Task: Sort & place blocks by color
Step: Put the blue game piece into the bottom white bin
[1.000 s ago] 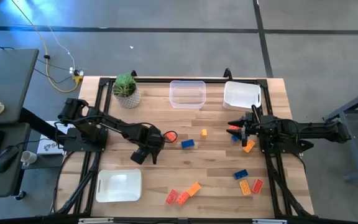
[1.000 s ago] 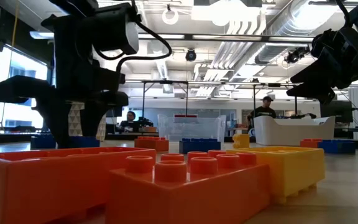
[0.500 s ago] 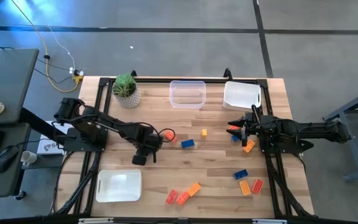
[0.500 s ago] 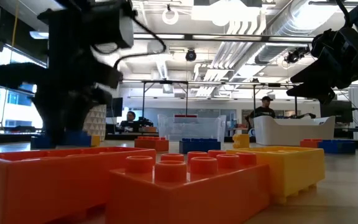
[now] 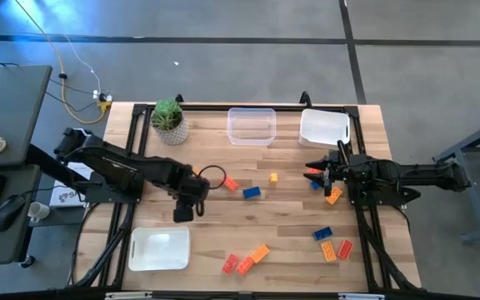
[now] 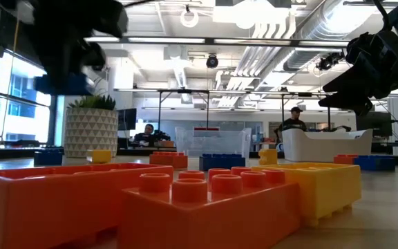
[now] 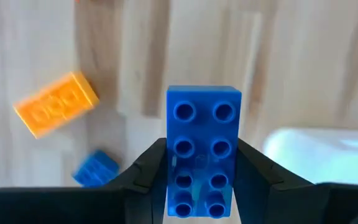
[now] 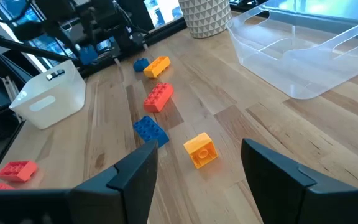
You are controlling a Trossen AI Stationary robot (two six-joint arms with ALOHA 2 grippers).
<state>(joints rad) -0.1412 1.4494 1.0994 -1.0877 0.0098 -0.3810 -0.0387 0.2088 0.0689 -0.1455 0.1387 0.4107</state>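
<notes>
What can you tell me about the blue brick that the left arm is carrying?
The blue brick looks like glossy plastic, rectangular, with eight round studs in two rows facing the wrist camera. The left pincer clamps its long sides between two dark fingers, lifted off the wooden table. Only the fingers touch it.

A: Light is bright and even, coming from ceiling strips in the low view, with pale glare on the table (image 5: 290, 208).

B: Beyond the jaws, the left wrist view smears. The left arm (image 6: 68, 41) is blurred and backlit; near bricks (image 6: 206, 200) look soft.
</notes>
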